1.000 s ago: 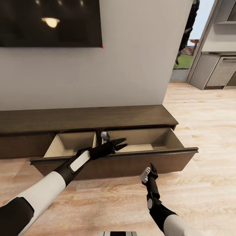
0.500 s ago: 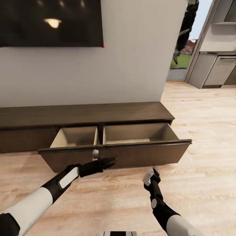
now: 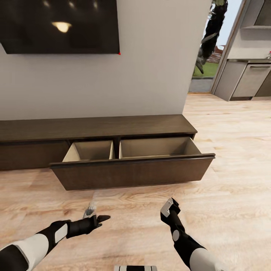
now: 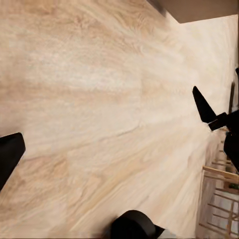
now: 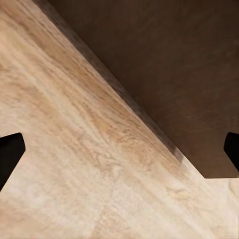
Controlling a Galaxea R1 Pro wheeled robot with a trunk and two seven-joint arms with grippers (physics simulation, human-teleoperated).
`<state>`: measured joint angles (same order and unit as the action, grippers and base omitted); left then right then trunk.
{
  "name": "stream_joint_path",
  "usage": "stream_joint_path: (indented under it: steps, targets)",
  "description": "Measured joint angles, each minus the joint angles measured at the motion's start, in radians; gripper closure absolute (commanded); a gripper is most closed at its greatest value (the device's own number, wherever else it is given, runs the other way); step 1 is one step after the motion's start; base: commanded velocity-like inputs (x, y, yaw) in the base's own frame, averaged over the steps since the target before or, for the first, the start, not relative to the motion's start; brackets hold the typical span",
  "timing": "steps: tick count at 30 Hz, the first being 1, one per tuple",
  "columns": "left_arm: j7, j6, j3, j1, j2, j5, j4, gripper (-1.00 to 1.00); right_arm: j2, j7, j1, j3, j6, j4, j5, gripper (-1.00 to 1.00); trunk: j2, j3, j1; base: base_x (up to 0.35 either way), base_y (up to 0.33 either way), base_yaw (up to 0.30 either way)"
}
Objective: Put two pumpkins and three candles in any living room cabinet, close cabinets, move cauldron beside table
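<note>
One long dark cabinet runs along the wall under a television, its wide drawer pulled out and showing two bare compartments, seemingly ready to receive items. Both arms hang low over the wood floor before it: left gripper and right gripper both spread, holding nothing.

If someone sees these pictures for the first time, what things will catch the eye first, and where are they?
The eye goes first to the long dark-brown cabinet against the wall, with its wide drawer pulled open; the two pale compartments look empty as far as they show. Above it hangs a dark screen reflecting a lamp. Low in the head view, the left gripper and right gripper hang open over the light wood floor.
</note>
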<state>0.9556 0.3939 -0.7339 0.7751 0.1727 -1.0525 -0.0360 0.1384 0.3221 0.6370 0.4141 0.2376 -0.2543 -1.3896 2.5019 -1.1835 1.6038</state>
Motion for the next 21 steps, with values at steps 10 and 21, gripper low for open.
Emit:
stream_joint_path:
  steps: [10,21]
  targets:
    - [-0.544,-0.122,0.013,-0.072,-0.005,-0.008,0.029,-1.00,-0.001,0.005,-0.012,0.035,0.009,0.085,0.086,-1.00,0.000,0.000,0.000,-0.003,0.000,0.000]
    - [-0.692,-0.129,0.013,-0.116,-0.049,0.000,0.027,-1.00,-0.007,0.000,-0.016,0.055,0.041,0.236,0.403,-1.00,0.000,0.000,0.000,0.000,0.000,0.000]
